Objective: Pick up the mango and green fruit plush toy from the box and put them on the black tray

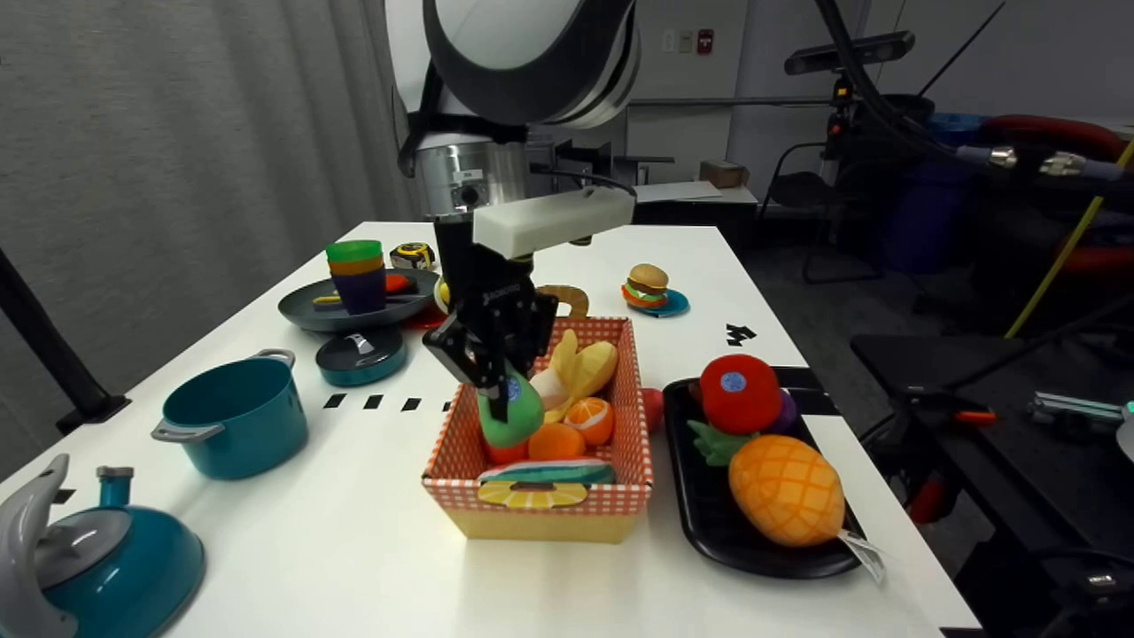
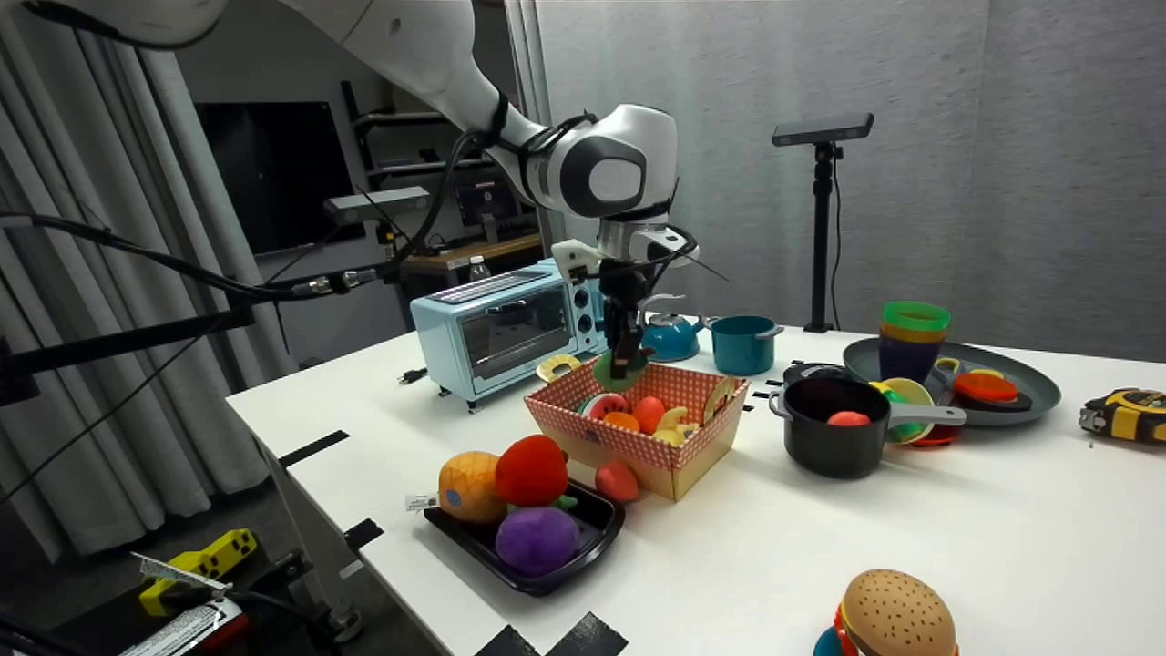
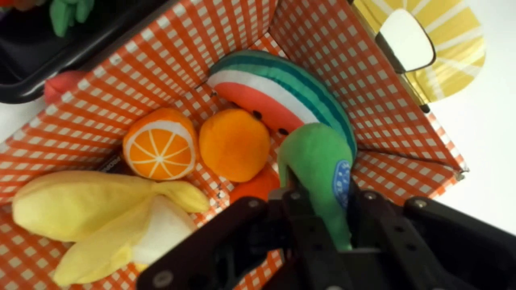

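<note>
The green fruit plush toy [image 1: 512, 418] is pinched between the fingers of my gripper [image 3: 328, 197], its narrow end up between them and its round end hanging down. In the wrist view the toy [image 3: 316, 151] overlaps the watermelon plush. In an exterior view the toy [image 2: 605, 374] is at the height of the far rim of the chequered box [image 2: 697, 466]. The black tray [image 1: 704, 505] stands beside the box and holds an orange pineapple plush, a red round fruit and a purple one. I cannot tell which plush is the mango.
The box also holds a banana plush [image 3: 88, 205], an orange slice [image 3: 159, 151], an orange ball [image 3: 234, 145], a red fruit [image 3: 258, 187] and a watermelon [image 3: 278, 88]. A red fruit [image 2: 617, 481] lies between box and tray. A toaster oven [image 2: 510, 328] and pots stand nearby.
</note>
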You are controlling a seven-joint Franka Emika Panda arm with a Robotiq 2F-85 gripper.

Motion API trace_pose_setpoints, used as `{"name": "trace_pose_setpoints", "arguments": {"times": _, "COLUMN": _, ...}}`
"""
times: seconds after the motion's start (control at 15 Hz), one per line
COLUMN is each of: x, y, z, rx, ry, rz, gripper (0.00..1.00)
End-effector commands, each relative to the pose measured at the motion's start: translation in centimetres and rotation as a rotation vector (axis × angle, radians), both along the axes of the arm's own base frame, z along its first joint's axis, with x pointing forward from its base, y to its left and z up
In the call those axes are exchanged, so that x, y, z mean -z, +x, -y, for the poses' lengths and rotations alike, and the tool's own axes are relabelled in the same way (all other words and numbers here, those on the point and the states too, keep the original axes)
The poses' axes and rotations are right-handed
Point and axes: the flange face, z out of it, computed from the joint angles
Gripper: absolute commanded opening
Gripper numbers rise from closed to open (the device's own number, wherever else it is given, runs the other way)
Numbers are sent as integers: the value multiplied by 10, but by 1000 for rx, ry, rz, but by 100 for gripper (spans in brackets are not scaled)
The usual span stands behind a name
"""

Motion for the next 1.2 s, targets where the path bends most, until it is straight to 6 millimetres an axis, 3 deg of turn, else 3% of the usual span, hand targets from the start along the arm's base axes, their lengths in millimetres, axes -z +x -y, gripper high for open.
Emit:
{"name": "trace_pose_setpoints", "arguments": {"times": 0.0, "x": -31, "y": -41, "z": 0, "rx": -41, "ry": -1, "rz": 8, "gripper": 5}}
{"name": "trace_pose_setpoints", "arguments": {"times": 0.47, "x": -55, "y": -111, "z": -14, "rx": -145, "ry": -20, "rz": -17, "gripper": 5}}
{"name": "trace_pose_setpoints", "arguments": {"times": 0.8, "x": -57, "y": -147, "z": -24, "rx": -211, "ry": -33, "rz": -40, "gripper": 5}}
{"name": "trace_pose_setpoints", "arguments": {"times": 1.13, "x": -46, "y": -176, "z": -28, "rx": -262, "ry": -54, "rz": -75, "gripper": 5}}
